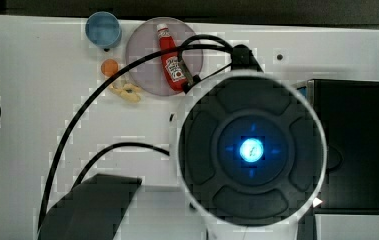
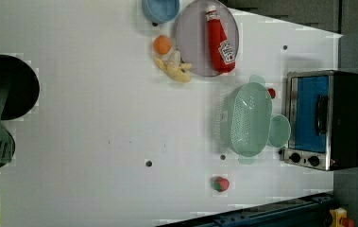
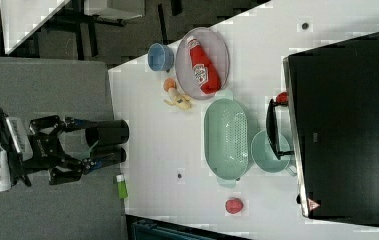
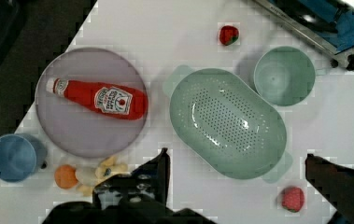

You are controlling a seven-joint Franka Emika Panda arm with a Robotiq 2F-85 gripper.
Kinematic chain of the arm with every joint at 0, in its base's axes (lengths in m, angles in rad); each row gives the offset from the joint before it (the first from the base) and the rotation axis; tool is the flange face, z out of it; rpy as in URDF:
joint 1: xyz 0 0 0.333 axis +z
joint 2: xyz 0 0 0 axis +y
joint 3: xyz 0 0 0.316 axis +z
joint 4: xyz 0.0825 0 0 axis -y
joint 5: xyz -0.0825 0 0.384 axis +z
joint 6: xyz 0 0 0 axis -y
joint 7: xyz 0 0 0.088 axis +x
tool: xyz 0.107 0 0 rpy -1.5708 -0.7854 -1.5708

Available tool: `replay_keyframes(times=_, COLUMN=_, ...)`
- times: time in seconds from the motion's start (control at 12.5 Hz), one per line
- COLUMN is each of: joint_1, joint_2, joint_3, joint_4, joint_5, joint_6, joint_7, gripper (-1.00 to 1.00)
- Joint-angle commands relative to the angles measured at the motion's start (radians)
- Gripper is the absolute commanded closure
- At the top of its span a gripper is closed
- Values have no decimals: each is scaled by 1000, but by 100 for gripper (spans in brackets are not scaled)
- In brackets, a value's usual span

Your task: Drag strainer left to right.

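The strainer (image 2: 248, 120) is a pale mint-green oval colander with a dotted bottom. It stands on the white table just before the toaster oven (image 2: 323, 120) and next to the round mint cup (image 2: 278, 131). It shows as well in the right view (image 3: 226, 137) and in the wrist view (image 4: 228, 122). In the wrist view my gripper (image 4: 236, 156) is open, its two dark fingers (image 4: 153, 179) spread wide and held well above the strainer's near rim, touching nothing. In the top view the arm's round dark body (image 1: 251, 150) hides the strainer.
A grey-lilac plate (image 2: 207, 38) carries a ketchup bottle (image 2: 220, 38). Beside the plate are a blue cup (image 2: 160, 8), an orange (image 2: 162, 45) and a banana (image 2: 174, 68). Two strawberries (image 2: 221, 184) (image 2: 271, 92) flank the strainer. A black canister with a spatula (image 2: 2, 90) sits at the left view's left.
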Motion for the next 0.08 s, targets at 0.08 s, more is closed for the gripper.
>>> replay_keyframes(times=0.08, joint_1=-22, joint_2=37, joint_3=-4, joint_4=-22, joint_5=-16, joint_6=-26, joint_7=-78, gripper=-100)
